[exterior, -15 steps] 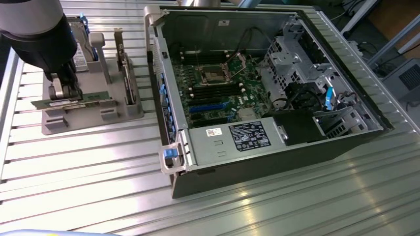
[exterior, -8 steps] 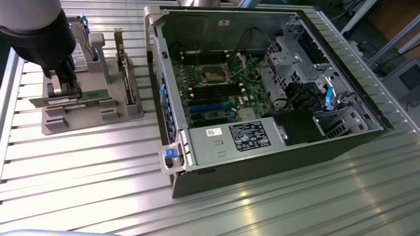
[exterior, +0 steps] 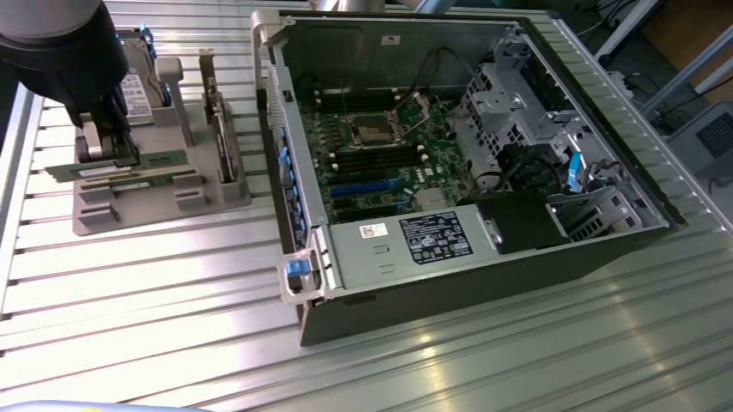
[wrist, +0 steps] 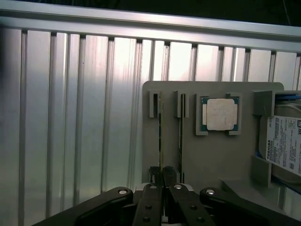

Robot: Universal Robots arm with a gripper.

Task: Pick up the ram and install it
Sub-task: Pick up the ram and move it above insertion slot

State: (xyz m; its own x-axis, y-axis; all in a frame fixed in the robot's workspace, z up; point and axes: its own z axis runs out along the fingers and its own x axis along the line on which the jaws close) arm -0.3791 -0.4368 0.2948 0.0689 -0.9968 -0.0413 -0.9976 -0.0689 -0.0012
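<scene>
Tool (wrist: 162,182) nearest: black fingers pressed together, pinching top edge of ram (wrist: 161,136). Ram is held clear above grey holder (wrist: 211,160) on bench (wrist: 70,117). Second stick (wrist: 181,127) just beside it, in holder slot. Processor chip (wrist: 220,114) lies flat in holder; hard drive (wrist: 284,146) at holder's end. Exterior view, left to right: arm (exterior: 57,43) over holder, expansion card (exterior: 223,129) upright, open computer case (exterior: 481,287) well apart.

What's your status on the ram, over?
Gripper shut on ram. Stick is held clear above holder. Close alongside: second stick in holder slot.
</scene>
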